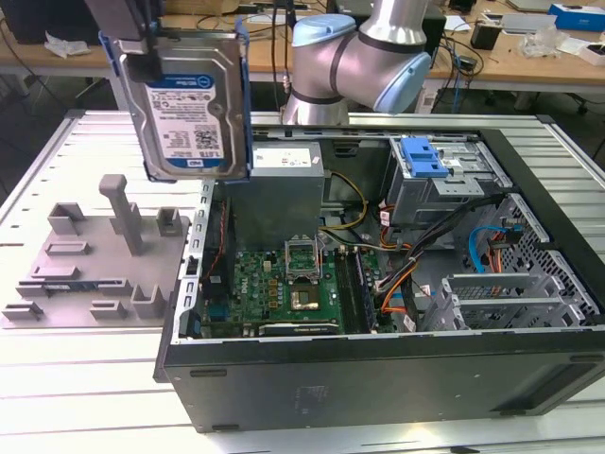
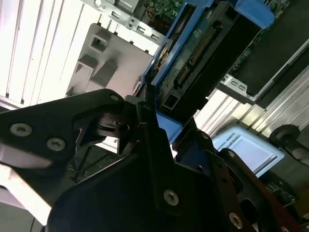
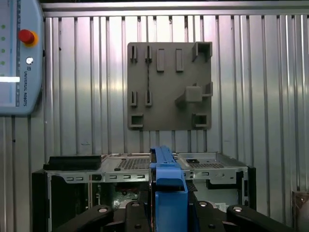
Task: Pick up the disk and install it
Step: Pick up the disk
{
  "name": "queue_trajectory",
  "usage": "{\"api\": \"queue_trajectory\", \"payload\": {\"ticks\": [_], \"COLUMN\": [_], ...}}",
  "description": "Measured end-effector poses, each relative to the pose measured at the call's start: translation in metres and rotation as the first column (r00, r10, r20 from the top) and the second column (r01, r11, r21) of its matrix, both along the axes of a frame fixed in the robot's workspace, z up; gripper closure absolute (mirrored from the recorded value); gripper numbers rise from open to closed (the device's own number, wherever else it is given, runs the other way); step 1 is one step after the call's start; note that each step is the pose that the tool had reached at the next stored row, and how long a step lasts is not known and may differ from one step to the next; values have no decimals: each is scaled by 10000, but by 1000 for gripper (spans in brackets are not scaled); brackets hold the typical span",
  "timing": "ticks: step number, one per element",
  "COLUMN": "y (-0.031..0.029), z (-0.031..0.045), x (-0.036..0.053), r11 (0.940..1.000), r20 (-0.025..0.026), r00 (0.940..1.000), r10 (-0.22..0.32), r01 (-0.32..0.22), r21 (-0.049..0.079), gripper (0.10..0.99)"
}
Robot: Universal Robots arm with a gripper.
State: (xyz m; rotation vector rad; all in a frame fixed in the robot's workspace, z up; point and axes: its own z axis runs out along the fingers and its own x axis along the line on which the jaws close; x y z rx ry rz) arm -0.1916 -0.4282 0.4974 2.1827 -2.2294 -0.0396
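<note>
Gripper (image 3: 168,209) is the closest thing in both wrist views: black fingers (image 2: 145,113) clenched on the blue bracket of the disk (image 3: 166,179), so it's grasping the drive by 1 edge. The disk is seen edge-on in the first wrist view and from its connector side in the second wrist view (image 2: 203,43).

Going across the exterior view from its left:

- Grey fixture (image 1: 85,255) lies flat on the slatted metal table (image 1: 57,397), with 1 tall post and several small blocks sticking up. One pair of its slots holds a thin dark stick, like a memory module.
- Disk (image 1: 194,95) hangs in the air, well above the fixture's right end and the case's left wall. It stands on edge, a bit tilted, with the white-and-blue label facing the camera. The gripper (image 1: 144,57) has it by the top left corner. It touches neither fixture nor case.
- Open PC case (image 1: 378,378) lies on its side just beside the fixture. Inside it are a grey box (image 1: 284,199) with a white sticker toward the back and the green motherboard (image 1: 284,284) in front of it.
- Silver cage (image 1: 444,189) with a blue tab (image 1: 423,156) sits further right, with a bundle of cables between it and the board.
- Arm (image 1: 369,57) stands behind the case.

In the first wrist view the fixture (image 3: 164,87) shows from above, and a pendant (image 3: 14,58) with a red button lies on the table.
</note>
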Motion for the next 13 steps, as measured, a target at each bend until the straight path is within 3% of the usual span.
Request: {"api": "queue_trajectory", "payload": {"ticks": [5, 13], "y": [-142, -319], "z": [16, 30], "x": [240, 491], "r11": [10000, 10000], "r20": [0, 0], "r00": [10000, 10000], "r10": [0, -1], "r01": [0, 1], "r21": [1, 1], "gripper": [718, 718]}}
